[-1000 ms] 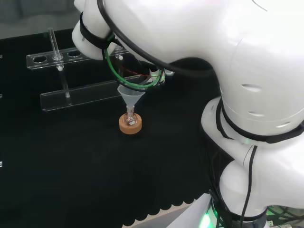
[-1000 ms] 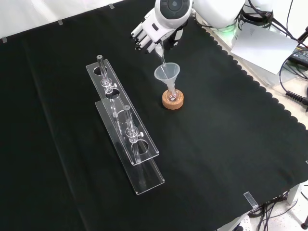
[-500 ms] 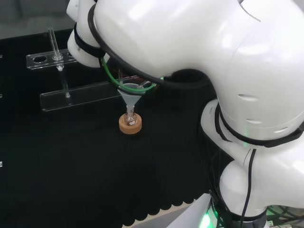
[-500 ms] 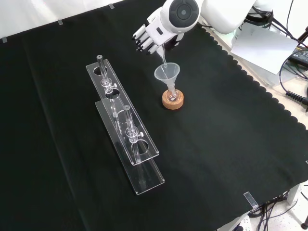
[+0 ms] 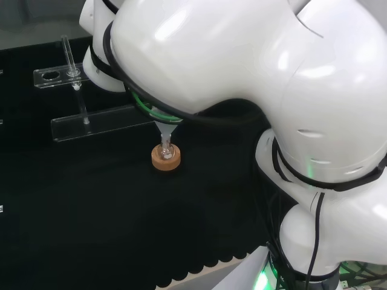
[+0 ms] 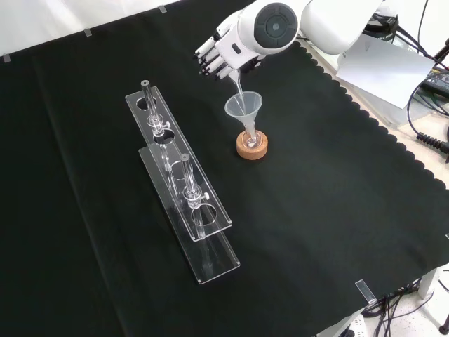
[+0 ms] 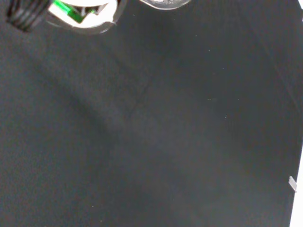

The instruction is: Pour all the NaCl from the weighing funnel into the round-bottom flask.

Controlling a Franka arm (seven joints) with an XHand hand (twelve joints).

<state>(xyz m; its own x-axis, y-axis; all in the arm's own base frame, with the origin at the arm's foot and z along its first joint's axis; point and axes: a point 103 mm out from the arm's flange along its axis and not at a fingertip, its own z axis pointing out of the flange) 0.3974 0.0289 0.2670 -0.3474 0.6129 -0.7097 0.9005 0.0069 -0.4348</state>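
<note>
In the front view the hand (image 6: 223, 50) is above and behind a small round-bottom flask (image 6: 252, 138) that stands on a cork ring (image 6: 252, 148). A clear plastic funnel (image 6: 243, 107) sits in the flask's neck. The hand is shut on the clear weighing funnel (image 6: 236, 83), which is tilted with its narrow spout pointing down into the plastic funnel's mouth. In the head view the cork ring (image 5: 165, 159) and the flask neck (image 5: 165, 148) show under the arm's white links, which cover the funnel's top. I cannot make out any powder.
A long clear two-tier rack with upright posts lies left of the flask in the front view; in the head view the rack is farther off. White paper (image 6: 382, 67) and cables lie past the cloth's scalloped edge at the right.
The arm's big links have swung left in the head view and now cover the funnel's rim. In the front view the wrist has turned a little; the spout stays over the funnel.
</note>
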